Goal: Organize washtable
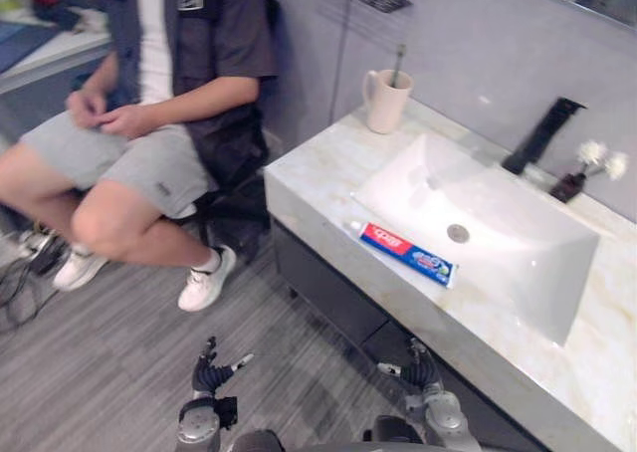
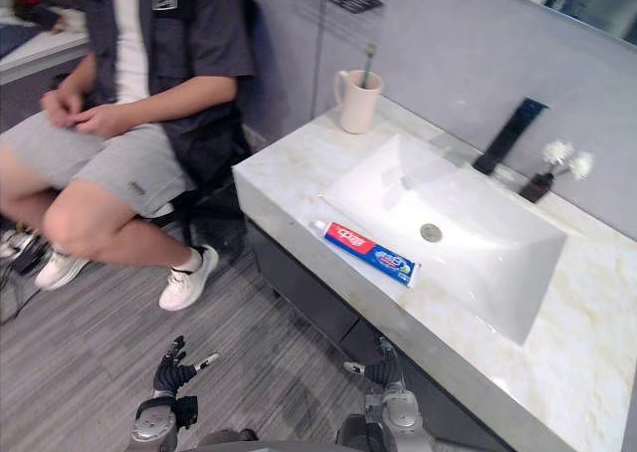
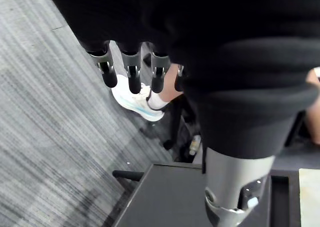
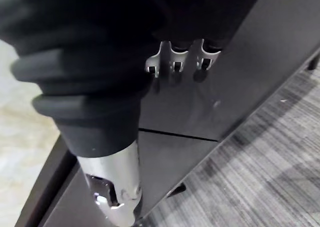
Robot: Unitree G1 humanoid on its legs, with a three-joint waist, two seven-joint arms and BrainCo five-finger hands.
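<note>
Hanging low over the striped grey floor (image 1: pixel 119 362), both hands are empty. The left hand (image 1: pixel 211 372) has its fingers (image 3: pixel 134 77) dangling loose and straight. The right hand (image 1: pixel 418 372) is relaxed too, right in front of the dark cabinet (image 1: pixel 328 285) under the sink, and there's nothing in either one.

Up on the marble surface (image 1: pixel 309 178), a red and blue toothpaste tube (image 1: pixel 408 254) lies flat along the front edge, just beside the white sink basin (image 1: pixel 518 258). Behind the basin there's a black faucet (image 1: pixel 542 133), and next to it a small dark bottle (image 1: pixel 568 185) with white flowers in it. A cream mug (image 1: pixel 386 102) with a toothbrush (image 1: pixel 397 64) standing in it is at the far left corner by the wall.

Off to the left a person (image 1: pixel 169 84) in grey shorts sits with white sneakers (image 1: pixel 207 279) on the floor.
</note>
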